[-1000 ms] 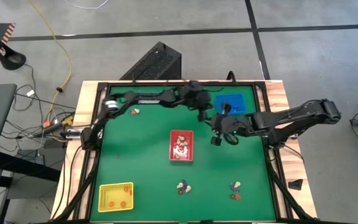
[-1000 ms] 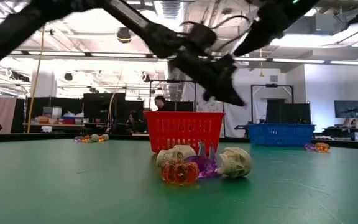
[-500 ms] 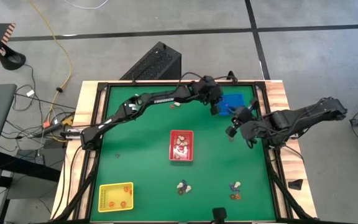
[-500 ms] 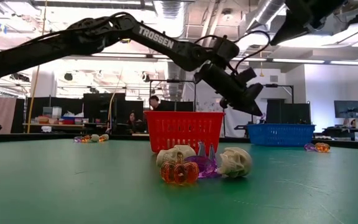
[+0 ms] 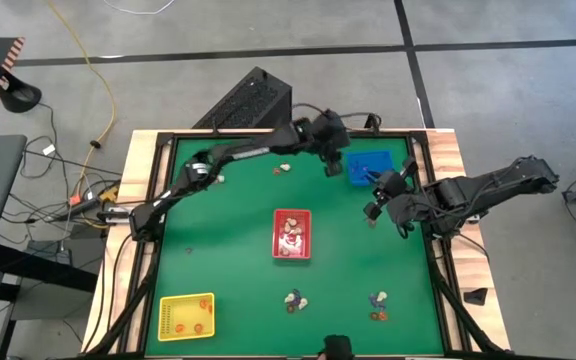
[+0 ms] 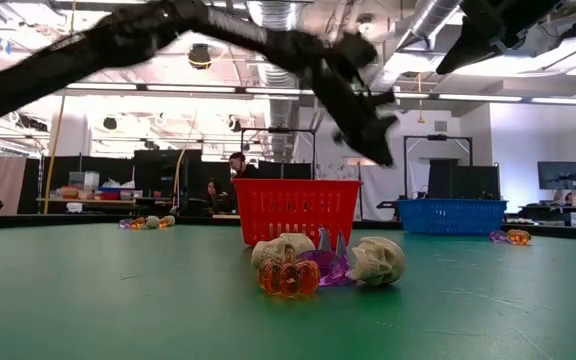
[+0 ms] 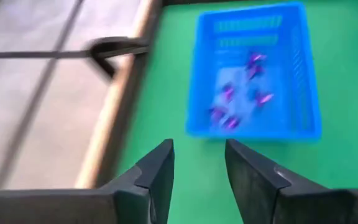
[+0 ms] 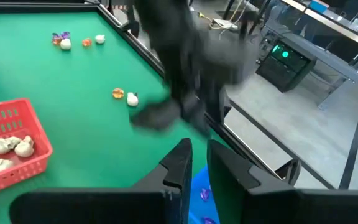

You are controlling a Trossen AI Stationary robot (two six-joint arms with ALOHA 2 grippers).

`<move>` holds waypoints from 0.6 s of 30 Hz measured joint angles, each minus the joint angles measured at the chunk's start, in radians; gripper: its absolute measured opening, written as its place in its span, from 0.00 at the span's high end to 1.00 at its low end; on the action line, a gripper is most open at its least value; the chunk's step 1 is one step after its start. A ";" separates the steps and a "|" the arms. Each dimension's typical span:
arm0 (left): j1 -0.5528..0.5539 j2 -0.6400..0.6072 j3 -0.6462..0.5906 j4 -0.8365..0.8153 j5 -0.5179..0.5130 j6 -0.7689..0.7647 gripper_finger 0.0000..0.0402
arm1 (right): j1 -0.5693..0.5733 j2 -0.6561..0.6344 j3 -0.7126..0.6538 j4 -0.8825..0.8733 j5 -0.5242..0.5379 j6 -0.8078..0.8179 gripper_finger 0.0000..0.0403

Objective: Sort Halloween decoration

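My left gripper (image 7: 197, 163) hangs just short of the blue tray (image 5: 369, 165) at table's 1 o'clock, fingers apart, nothing between them; purple trinkets (image 7: 241, 93) lie inside. Drop looks done. Next pick: mixed cluster (image 5: 295, 300) at 6 o'clock. Right gripper (image 8: 194, 163) nearly closed, empty

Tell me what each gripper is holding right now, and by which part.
Nothing is held. The left gripper hangs open and empty beside the blue tray, where purple trinkets lie. The right gripper shows nothing between its narrowly parted fingers.
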 joint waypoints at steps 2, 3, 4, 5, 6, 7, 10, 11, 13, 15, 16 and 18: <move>-0.006 -0.091 0.000 -0.115 -0.082 0.037 0.67 | 0.000 0.000 0.000 0.000 -0.001 0.000 0.80; -0.010 -0.129 0.003 -0.172 -0.123 0.047 0.67 | 0.000 0.000 0.000 -0.001 -0.004 0.000 0.80; -0.012 -0.169 0.006 -0.230 -0.157 0.048 0.67 | 0.000 0.000 0.000 -0.001 -0.012 0.000 0.80; -0.012 -0.198 0.003 -0.294 -0.180 0.044 0.67 | 0.000 0.000 0.000 -0.001 -0.018 0.000 0.80; -0.013 -0.223 0.001 -0.364 -0.189 0.034 0.68 | 0.000 0.003 0.000 -0.002 -0.021 0.000 0.80; -0.014 -0.243 -0.002 -0.436 -0.189 0.015 0.68 | 0.001 0.006 0.000 -0.001 -0.021 0.000 0.80; -0.022 -0.280 -0.007 -0.617 -0.149 -0.053 0.69 | 0.003 0.016 0.000 0.004 -0.037 0.000 0.80; -0.027 -0.295 -0.007 -0.666 -0.117 -0.075 0.69 | 0.002 0.022 0.000 0.009 -0.047 0.000 0.80; -0.043 -0.322 -0.002 -0.749 -0.038 -0.110 0.69 | 0.000 0.029 0.000 0.021 -0.070 -0.001 0.80; -0.072 -0.325 -0.011 -0.817 0.022 -0.132 0.69 | 0.000 0.037 -0.001 0.046 -0.094 -0.001 0.80; -0.094 -0.320 -0.021 -0.839 0.035 -0.146 0.69 | 0.001 0.038 0.000 0.060 -0.101 -0.003 0.80; -0.153 -0.309 -0.045 -0.870 0.040 -0.168 0.69 | 0.009 0.041 0.000 0.084 -0.129 -0.009 0.80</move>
